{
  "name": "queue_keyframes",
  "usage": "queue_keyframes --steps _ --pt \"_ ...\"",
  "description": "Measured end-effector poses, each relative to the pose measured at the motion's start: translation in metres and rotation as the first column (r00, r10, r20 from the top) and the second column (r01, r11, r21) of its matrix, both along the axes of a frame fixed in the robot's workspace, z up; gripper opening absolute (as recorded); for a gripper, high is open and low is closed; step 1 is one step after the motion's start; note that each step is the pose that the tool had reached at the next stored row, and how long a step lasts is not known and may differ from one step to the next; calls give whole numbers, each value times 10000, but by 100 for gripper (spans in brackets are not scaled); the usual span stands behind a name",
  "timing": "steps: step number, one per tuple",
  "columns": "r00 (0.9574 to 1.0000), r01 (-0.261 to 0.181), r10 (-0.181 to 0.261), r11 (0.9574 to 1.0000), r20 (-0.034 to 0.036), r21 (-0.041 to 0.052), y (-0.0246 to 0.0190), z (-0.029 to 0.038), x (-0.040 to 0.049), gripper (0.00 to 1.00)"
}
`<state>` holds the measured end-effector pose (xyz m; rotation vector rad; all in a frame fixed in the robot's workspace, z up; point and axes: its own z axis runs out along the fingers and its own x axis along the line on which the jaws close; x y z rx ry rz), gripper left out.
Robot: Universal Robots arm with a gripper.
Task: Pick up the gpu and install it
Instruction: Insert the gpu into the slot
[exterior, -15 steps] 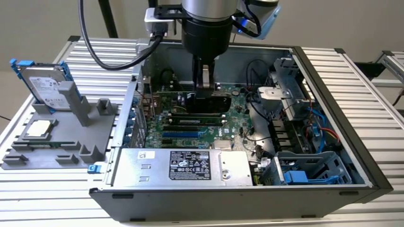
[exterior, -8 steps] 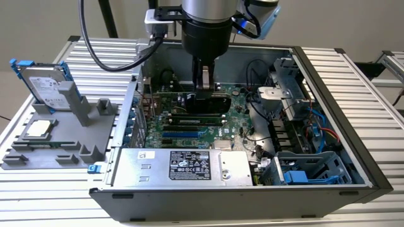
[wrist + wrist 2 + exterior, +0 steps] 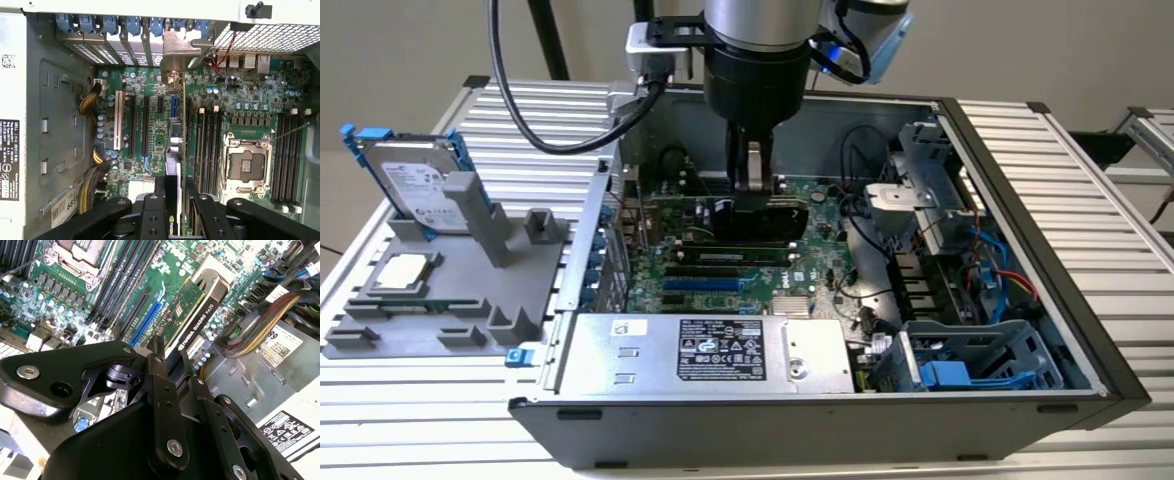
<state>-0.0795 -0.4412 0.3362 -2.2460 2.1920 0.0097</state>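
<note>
The gpu (image 3: 196,315) stands on its thin edge inside the open computer case (image 3: 1067,300), right over the green motherboard (image 3: 707,270). In the second wrist view you can see its green board on one side and its black cover on the other. Its lower edge is down by the long slots (image 3: 145,125) on the motherboard, close to a blue slot (image 3: 147,322). I cannot tell if the card is pushed all the way in. In the first wrist view its silver end bracket (image 3: 175,55) sits up against the back wall of the case, next to the row of blue clips (image 3: 105,22).

The robot arm (image 3: 754,60) comes straight down from above into the middle of the case. The gripper (image 3: 754,195) points down at the motherboard. Its two black fingers (image 3: 165,390) are squeezed on the top edge of the gpu, one on each flat side.

A silver power supply box (image 3: 707,350) lies along the near side of the case. Outside the case, toward the exterior view's left, a grey holder (image 3: 440,300) sits on the table (image 3: 1094,180). A hard drive (image 3: 420,185) with blue clips stands in it, and a small square chip (image 3: 403,270) lies flat on it.
</note>
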Motion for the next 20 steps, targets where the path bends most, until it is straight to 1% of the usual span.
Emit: queue_keyframes --steps 20 --pt "10000 -12 12 10000 0 0 0 -54 0 0"
